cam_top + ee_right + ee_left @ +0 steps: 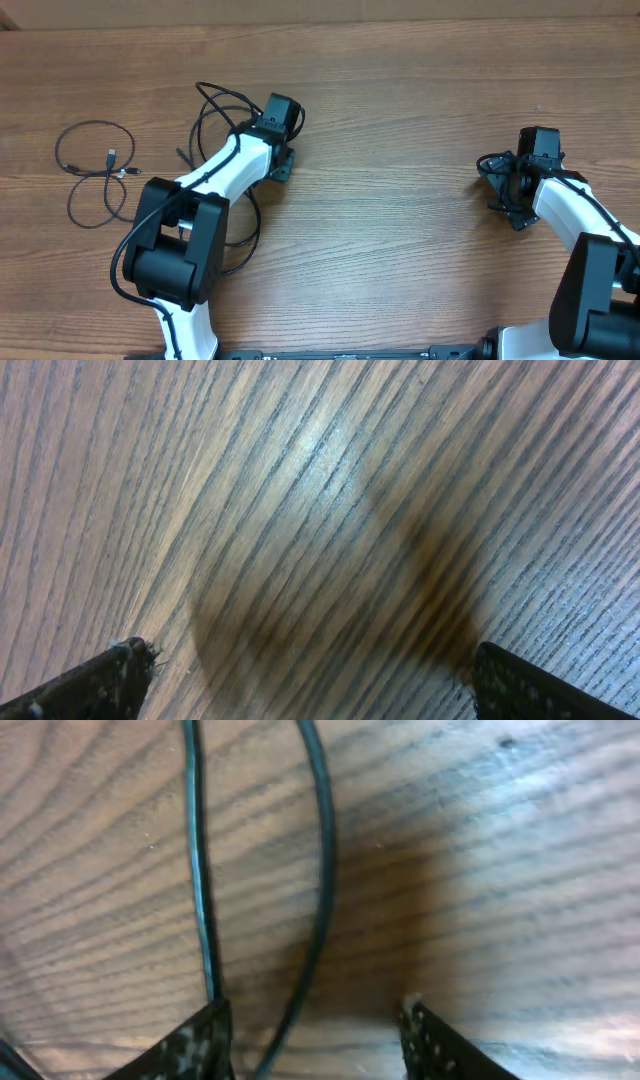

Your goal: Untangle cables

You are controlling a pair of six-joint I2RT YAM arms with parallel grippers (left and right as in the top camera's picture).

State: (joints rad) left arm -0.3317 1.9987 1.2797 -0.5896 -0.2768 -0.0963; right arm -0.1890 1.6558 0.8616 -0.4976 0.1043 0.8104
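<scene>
Standing apart, the jaws of the left gripper (315, 1020) hang close above the brown wood-grain table (520, 840). Two strands of a thin black looping cable (322, 870) cross the gap in the left wrist view. One strand runs straight down to the tip of the left-hand finger (200, 1035); whether it touches the tip I cannot tell. The other strand curves down through the space between the fingers, nearer that same finger than the opposite one.

From overhead, this cable arches in loose loops on the far-left side of the gripper and passes beneath the white left arm (235, 160). It then swings out in a wider loop on the near-right side of the arm.

Further left, close beside the arm, lies a small black coiled cable (90, 128). It forms two rough rings, one far and one near, with its silver-tipped plugs (113, 156) close together where the rings meet. It looks separate from the looping cable, with bare wood between them.

On the right side of the table, the jaws of the right gripper (310, 670) are spread wide. Only wood grain and a soft dark shadow show between the two black fingertips. The white right arm (575, 210) reaches in from the near-right corner, well apart from both cables. A dark curl of cord (487, 162) sits just beside this gripper in the overhead view; whether it belongs to the arm or is a loose cable I cannot tell.
</scene>
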